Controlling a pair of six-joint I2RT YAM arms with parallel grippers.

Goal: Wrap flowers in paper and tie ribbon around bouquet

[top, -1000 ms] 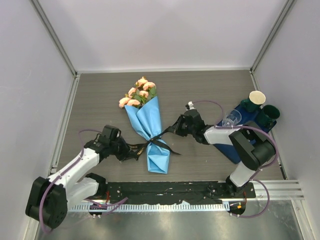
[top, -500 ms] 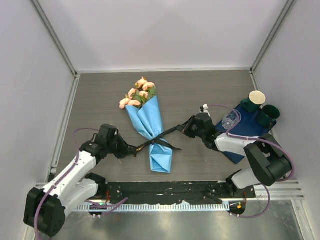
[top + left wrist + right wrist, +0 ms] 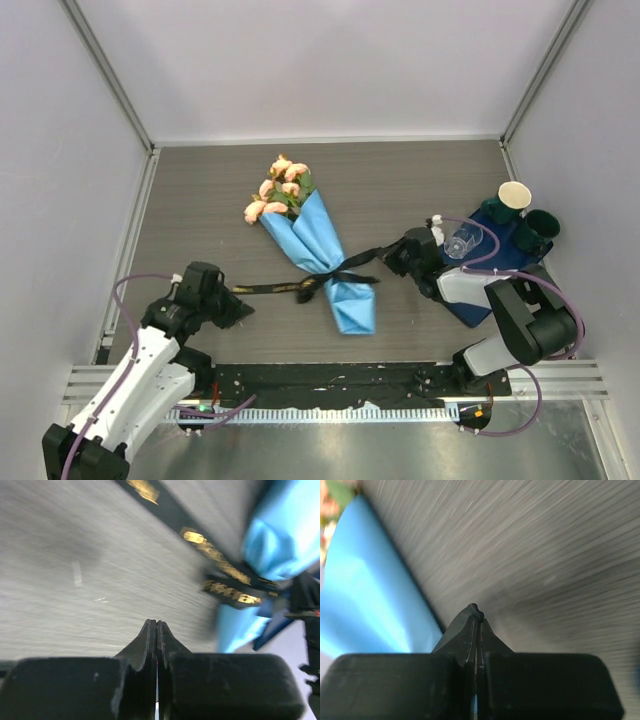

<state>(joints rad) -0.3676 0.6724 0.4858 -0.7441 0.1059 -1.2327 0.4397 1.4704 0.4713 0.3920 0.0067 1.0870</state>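
The bouquet (image 3: 322, 255) is lying slantwise in the middle of the tabletop (image 3: 430, 180), with the flowers (image 3: 277, 192) pointing far left and the light blue paper (image 3: 352, 305) tapering near right. The black ribbon (image 3: 275, 288) is circling its waist, knotted there. The right pincer (image 3: 392, 254) is closed, and it seems to be pinching the right tail, which is running straight to its tips as if to draw the knot tight. The left pincer (image 3: 240, 306) is also closed. The left tail is passing just beside it, and I cannot tell whether it is being gripped.
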